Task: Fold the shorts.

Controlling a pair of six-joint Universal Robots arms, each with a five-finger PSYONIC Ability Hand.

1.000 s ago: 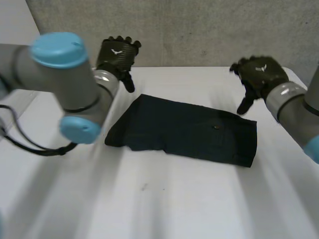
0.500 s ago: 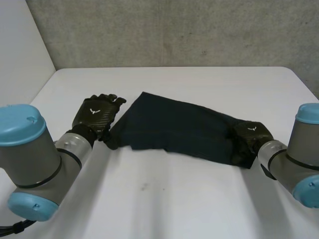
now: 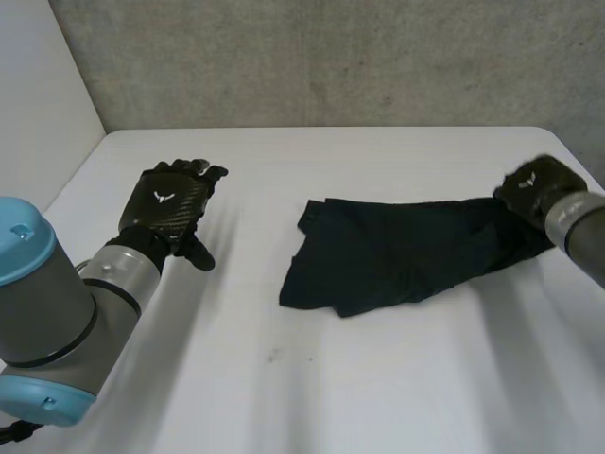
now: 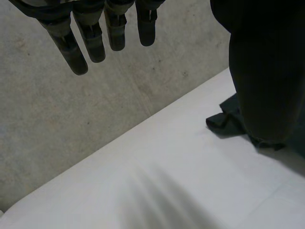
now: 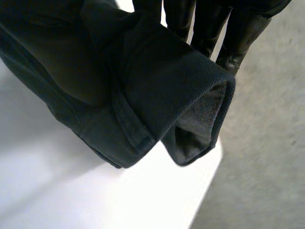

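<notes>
The dark navy shorts [image 3: 397, 255] lie bunched on the white table [image 3: 378, 388], from the centre out toward 3 o'clock. Their end at 3 o'clock is drawn up into the right hand [image 3: 537, 192]. That hand is clenched on the cloth. In the right wrist view a thick doubled edge, hem or waistband I cannot tell, is wrapped over its fingers [image 5: 238, 43], which suggests the hand is carrying that end to fold it. The opposite end, nearer 9 o'clock, lies rumpled and uneven on the table, so the garment probably needs straightening before a clean fold.

The left hand [image 3: 170, 210] hovers at 9 o'clock, well apart from the shorts. It is released, with its fingers hanging straight and nothing in them. It looks parked clear of the cloth, ready to come in and pin or take the free end.

The table is smooth, matte and bare around the shorts. A rough grey concrete wall [image 3: 331, 57] runs along 12 o'clock, and a pale plain panel [image 3: 38, 113] closes the side toward 10 o'clock.
</notes>
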